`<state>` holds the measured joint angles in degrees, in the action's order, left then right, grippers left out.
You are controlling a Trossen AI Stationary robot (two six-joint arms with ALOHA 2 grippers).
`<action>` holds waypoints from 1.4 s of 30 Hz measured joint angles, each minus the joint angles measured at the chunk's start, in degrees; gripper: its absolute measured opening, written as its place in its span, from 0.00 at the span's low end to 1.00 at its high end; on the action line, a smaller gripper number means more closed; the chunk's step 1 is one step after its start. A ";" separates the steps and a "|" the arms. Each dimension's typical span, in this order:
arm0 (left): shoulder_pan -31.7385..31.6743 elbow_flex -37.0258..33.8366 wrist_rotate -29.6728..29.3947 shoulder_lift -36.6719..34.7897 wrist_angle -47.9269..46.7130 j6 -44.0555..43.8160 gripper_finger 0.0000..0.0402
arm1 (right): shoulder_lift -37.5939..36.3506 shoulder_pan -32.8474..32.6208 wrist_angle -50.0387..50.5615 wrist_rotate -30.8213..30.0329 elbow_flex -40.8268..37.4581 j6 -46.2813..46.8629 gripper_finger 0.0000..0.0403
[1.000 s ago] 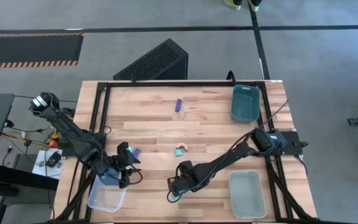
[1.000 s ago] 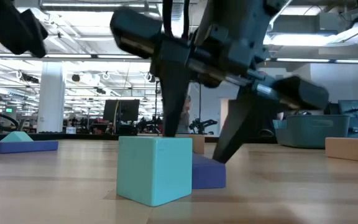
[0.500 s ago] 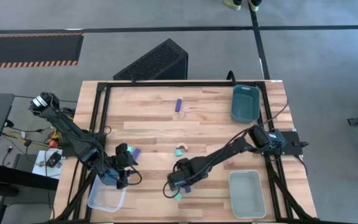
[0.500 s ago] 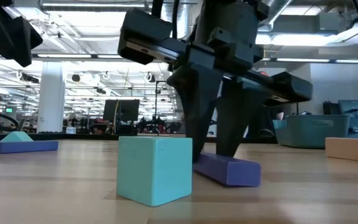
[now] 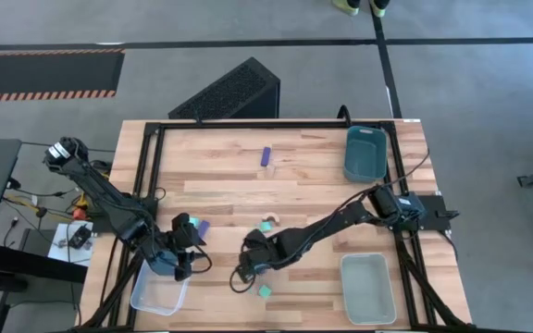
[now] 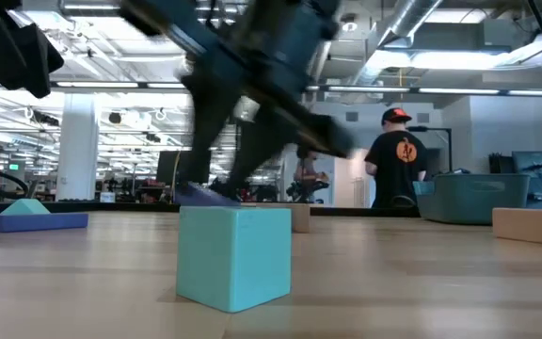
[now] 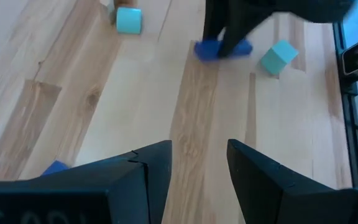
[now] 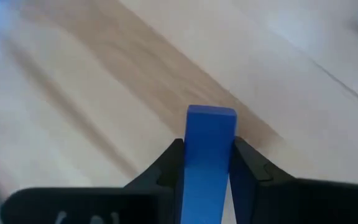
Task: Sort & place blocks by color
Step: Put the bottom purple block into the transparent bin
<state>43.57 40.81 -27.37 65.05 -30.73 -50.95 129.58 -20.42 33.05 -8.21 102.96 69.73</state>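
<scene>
- Surface [image 5: 322, 171]: a pale wooden top carrying a teal bin [image 5: 365, 153] at the far right, a clear bin [image 5: 366, 287] at the near right, and another clear bin [image 5: 158, 290] at the near left edge.
- Right claw [image 5: 246, 265]: it reaches across to the near middle of the surface and is clamped on a blue bar block [image 8: 207, 155]. In the right wrist view the bar stands between the two fingers with one end sticking out past the fingertips, so its long axis runs along the fingers and points straight ahead of the claw.
- Left claw [image 7: 199, 165]: it hovers over bare wood just beside the near-left clear bin with its fingers parted and nothing between them. It is the arm closer to that bin, while the right claw with the bar is near, off to its side.
- Judgement: the coming move turns on the bar's lie relative to a bin; the near-left clear bin is closer to the held bar than either right-hand bin.
- Teal cube [image 5: 264, 290]: it sits on the surface just beside the right claw, on the near side, untouched.
- Other blocks: a purple bar [image 5: 266, 156] lies far back near the middle, its long axis running front to back; a small teal and tan piece [image 5: 267, 223] rests mid-surface.
</scene>
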 joint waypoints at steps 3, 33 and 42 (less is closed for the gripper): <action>0.00 2.66 -3.23 -2.78 0.14 -0.50 0.36 | 0.16 0.81 -11.75 0.27 -0.02 -6.27 0.24; -0.02 12.27 -39.92 -16.09 -3.82 -4.19 0.36 | 23.59 13.46 -49.73 34.56 31.15 -57.03 0.26; 0.00 12.27 -38.46 -9.89 0.70 -7.49 0.36 | 23.69 13.56 -45.06 21.68 30.69 -73.67 0.53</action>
<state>43.57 53.08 -65.84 55.16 -30.04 -58.43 153.27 -6.86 -12.01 13.47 133.64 -3.93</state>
